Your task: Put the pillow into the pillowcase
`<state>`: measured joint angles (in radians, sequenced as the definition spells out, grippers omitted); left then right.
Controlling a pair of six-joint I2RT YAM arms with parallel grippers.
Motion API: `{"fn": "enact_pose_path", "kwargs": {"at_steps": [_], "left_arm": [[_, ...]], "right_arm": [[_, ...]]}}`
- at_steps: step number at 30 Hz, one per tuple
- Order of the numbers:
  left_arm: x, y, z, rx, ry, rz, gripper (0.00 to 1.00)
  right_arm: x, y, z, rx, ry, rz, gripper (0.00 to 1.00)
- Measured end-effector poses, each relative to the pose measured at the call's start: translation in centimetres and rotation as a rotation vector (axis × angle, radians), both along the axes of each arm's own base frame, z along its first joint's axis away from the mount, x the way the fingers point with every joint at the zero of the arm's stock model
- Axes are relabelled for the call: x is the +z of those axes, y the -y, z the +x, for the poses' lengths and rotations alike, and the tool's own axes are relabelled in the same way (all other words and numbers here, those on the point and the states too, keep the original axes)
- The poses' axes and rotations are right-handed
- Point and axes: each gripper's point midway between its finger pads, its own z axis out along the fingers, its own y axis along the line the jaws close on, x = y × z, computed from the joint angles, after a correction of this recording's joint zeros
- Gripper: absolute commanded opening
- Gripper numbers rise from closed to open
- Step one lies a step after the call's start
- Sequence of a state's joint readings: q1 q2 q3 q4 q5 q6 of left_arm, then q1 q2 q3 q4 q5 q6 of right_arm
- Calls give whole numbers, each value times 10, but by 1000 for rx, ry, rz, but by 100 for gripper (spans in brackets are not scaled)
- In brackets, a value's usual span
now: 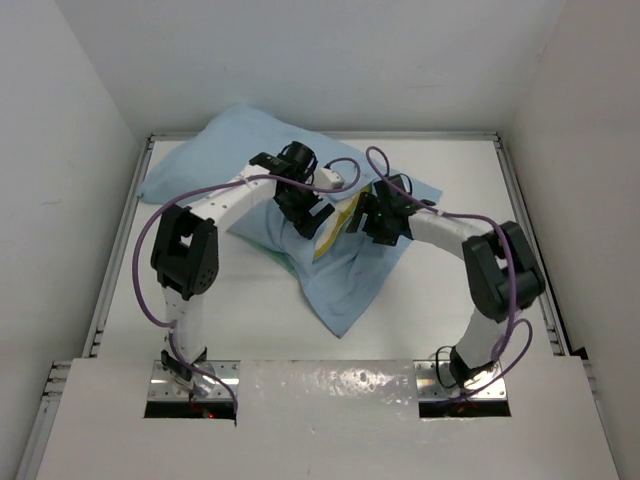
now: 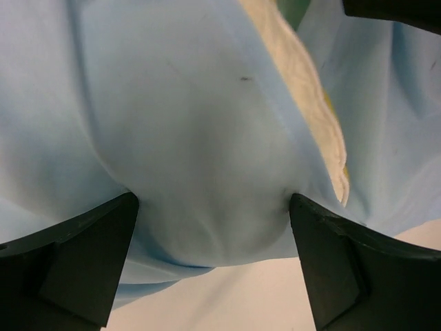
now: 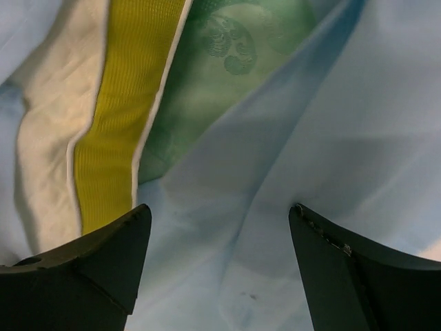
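The pillow is cream, slightly nubby matt cloth, and its yellow band is a finely ribbed weave. Right of that band, the pillow's green side is thin, smooth cloth with a satin sheen. Below the band, the fingers of the right gripper look like matt black plastic.

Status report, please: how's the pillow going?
Open: left tool, right tool, both over cloth. Yellow edge of pillow peeks from pillowcase. Nothing blocking.

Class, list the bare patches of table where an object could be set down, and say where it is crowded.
Free: table between the left arm and the pillowcase; between pillowcase and right arm; far right corner. Crowded: the middle, where pillowcase and arms meet.
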<state>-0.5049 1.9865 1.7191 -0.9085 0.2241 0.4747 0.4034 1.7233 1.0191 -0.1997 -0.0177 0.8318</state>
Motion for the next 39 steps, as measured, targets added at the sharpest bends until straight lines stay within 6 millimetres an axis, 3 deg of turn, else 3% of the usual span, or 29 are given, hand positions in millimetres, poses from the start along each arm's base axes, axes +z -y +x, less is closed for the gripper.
{"fn": "enact_pose_path", "kwargs": {"at_steps": [5,8,9,11,12,16,18,21,26,29,31,36,39], "left_arm": [[-13,-13,2,37,-10,17,90],[-16,-15,6,46,-2,6,90],[-17,-15,6,45,-2,0,90],[-20,-13,6,41,-2,-9,88],[-21,-12,6,39,-1,-14,87],[-27,-9,6,32,1,-33,65],[-29,-8,7,32,8,-37,59],[-29,-6,13,38,25,-46,51],[-22,-1,30,73,45,-94,46],[-9,2,44,101,56,-146,46],[-1,2,49,118,58,-174,46],[17,1,58,165,41,-252,41],[44,-9,85,210,106,-318,37]], "right_arm": [[-28,-14,21,-35,-48,-6,78],[-39,-17,32,-67,-67,-12,64],[-42,-17,35,-81,-72,-16,42],[-43,-15,40,-106,-66,-26,10],[-46,-13,40,-114,-69,-36,0],[-53,-4,35,-118,-85,-75,0],[-50,-2,27,-55,-76,-86,0],[-20,-7,3,129,-41,-66,0],[102,-34,-15,481,257,53,0],[147,-41,-27,627,383,106,0],[153,-43,-34,706,390,131,0],[141,-49,-47,868,308,159,0],[138,-49,-60,926,259,184,0]]}}
